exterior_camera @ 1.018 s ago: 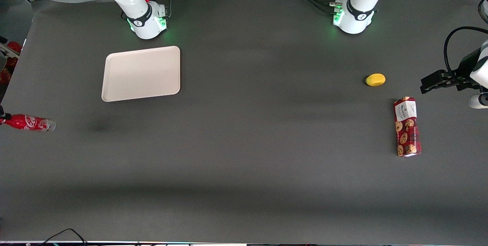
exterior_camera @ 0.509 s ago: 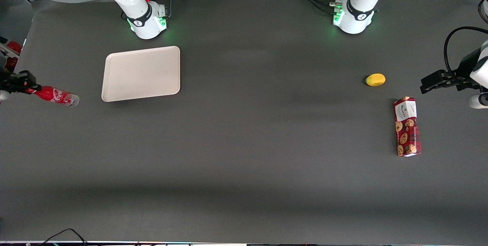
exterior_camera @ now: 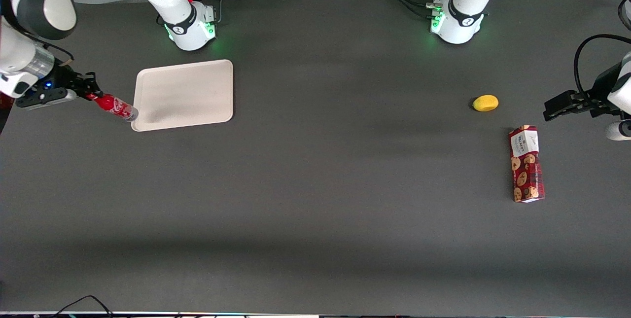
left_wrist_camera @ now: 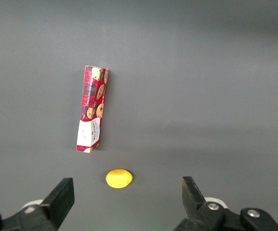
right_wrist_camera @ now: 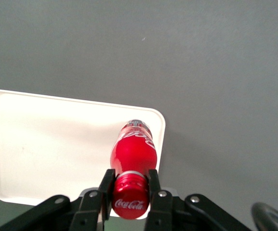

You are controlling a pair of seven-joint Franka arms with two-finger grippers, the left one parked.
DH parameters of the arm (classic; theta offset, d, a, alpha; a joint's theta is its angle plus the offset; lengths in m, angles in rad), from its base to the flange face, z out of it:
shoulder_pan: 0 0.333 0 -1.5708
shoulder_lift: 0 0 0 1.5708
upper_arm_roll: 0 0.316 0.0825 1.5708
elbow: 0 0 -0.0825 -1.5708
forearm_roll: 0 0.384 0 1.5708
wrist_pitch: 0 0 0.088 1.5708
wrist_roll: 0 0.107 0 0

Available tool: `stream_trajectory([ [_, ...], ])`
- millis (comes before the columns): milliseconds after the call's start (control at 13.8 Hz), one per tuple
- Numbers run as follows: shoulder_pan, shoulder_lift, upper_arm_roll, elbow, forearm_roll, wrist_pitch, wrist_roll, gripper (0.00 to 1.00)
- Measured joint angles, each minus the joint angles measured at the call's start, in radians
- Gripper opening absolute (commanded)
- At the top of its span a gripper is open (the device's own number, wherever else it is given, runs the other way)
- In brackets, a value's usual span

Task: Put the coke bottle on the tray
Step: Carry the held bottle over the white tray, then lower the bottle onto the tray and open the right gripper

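Since a second ago: small slim red coke bottle (exterior_camera: 114,106) carried from the working arm's edge of the tabletop, farther from the front camera, up to the tray's corner; all other items unchanged.

Dark grey matte tabletop (exterior_camera: 315,209): carries every item listed.

Flat rectangular beige tray with rounded corners and low rim (exterior_camera: 187,88): lies in front of the working arm's base, bare; its surface shows below the bottle in the wrist view (right_wrist_camera: 47,144).

Black two-finger claw (exterior_camera: 91,94): held above the tabletop just beside the tray, pinching the bottle at its red cap (right_wrist_camera: 130,199).

Coke bottle: aloft, tilted, silvery base nearest the tray's corner; wrist view (right_wrist_camera: 132,151) puts the base over the rim.

Step, as judged: transport, near its end. Next move calls for carrying farther over the tray's middle, lowering, then releasing.

Hard to make out: the bottle's height above the tray; whether it will go down standing or lying.

Long red cookie box (exterior_camera: 526,163) and small yellow lemon-like object (exterior_camera: 485,103): near each other, toward the parked arm's end.
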Motion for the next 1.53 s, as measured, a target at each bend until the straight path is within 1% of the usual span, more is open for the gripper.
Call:
stream_trajectory([
  [73, 0.0, -0.003, 0.0, -0.035, 0.0, 0.033, 0.007, 0.0],
  [218, 0.0, -0.003, -0.001, -0.097, 0.0, 0.095, 0.027, 0.04],
  [291, -0.001, -0.003, -0.001, -0.115, 0.0, 0.106, 0.033, 0.08],
  [582, -0.015, 0.001, -0.003, -0.166, 0.0, 0.165, 0.047, 0.14],
  [655, -0.015, 0.003, -0.004, -0.174, -0.001, 0.174, 0.048, 0.25],
  [727, -0.015, 0.006, -0.004, -0.177, -0.001, 0.179, 0.049, 0.32],
  [800, -0.015, 0.009, -0.004, -0.18, -0.001, 0.184, 0.049, 0.61],
  [873, -0.015, 0.013, -0.004, -0.181, -0.001, 0.188, 0.05, 0.87],
  [945, -0.016, 0.016, -0.005, -0.181, -0.001, 0.188, 0.051, 1.0],
  [1309, -0.017, 0.017, -0.027, -0.17, -0.001, 0.19, 0.054, 1.0],
  [1455, -0.016, 0.016, -0.026, -0.115, -0.001, 0.174, 0.054, 1.0],
  [1527, -0.015, 0.016, -0.021, -0.056, -0.001, 0.136, 0.054, 1.0],
])
